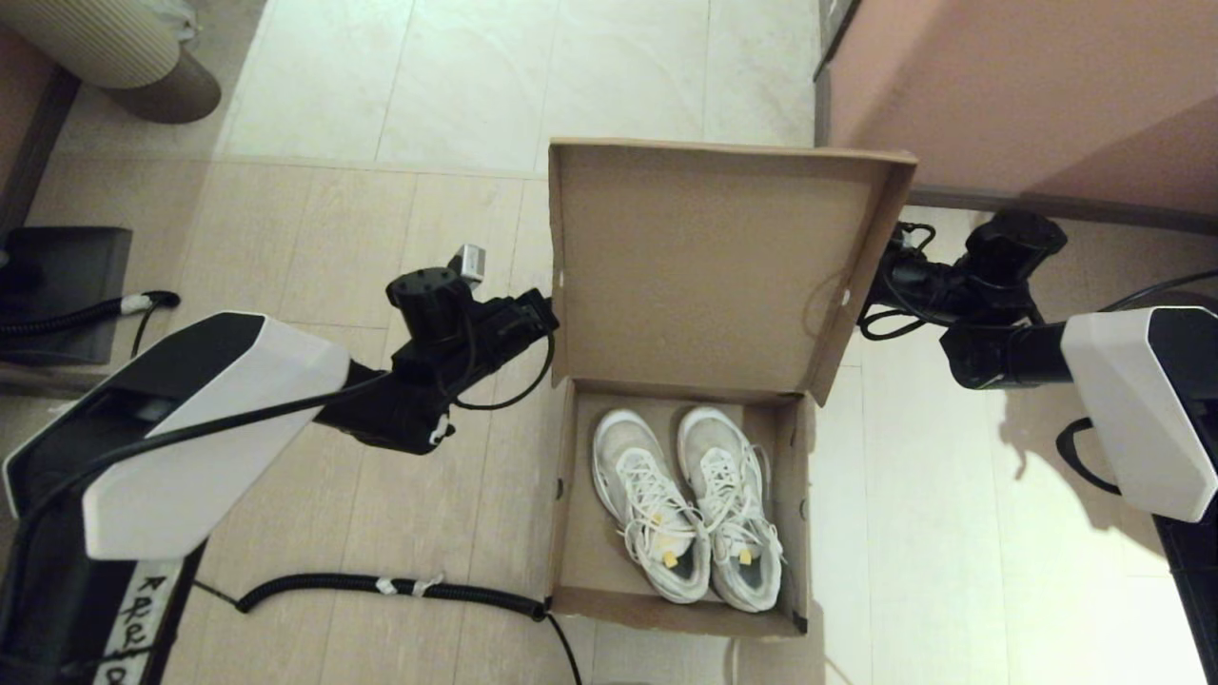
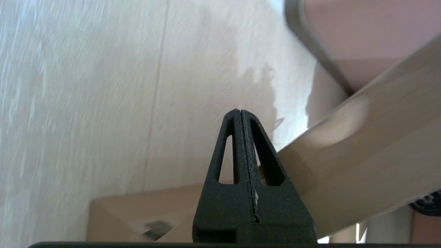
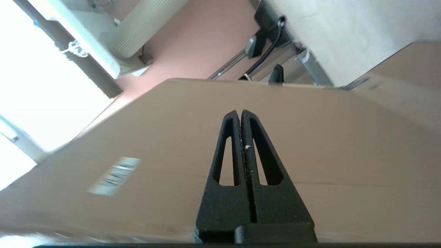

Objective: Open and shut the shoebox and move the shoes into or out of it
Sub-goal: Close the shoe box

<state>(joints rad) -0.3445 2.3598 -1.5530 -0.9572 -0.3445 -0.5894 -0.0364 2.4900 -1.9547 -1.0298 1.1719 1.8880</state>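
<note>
The brown cardboard shoebox (image 1: 571,495) stands on the floor with its hinged lid (image 1: 704,266) raised upright. Two white mesh sneakers (image 1: 685,499) lie side by side inside it, toes toward the lid. My left gripper (image 1: 547,319) is shut and empty, just left of the lid's left edge. In the left wrist view its tips (image 2: 240,112) point past the lid (image 2: 361,155) toward the floor. My right gripper (image 3: 240,112) is shut and empty behind the lid's right edge, its tips close to the lid's outer face (image 3: 310,144), which carries a white label (image 3: 115,175).
A large pinkish wall (image 1: 1028,86) stands at the back right, close behind the right arm. A black corrugated cable (image 1: 381,590) runs across the floor to the box's front left corner. A ribbed round column stands at the far left back.
</note>
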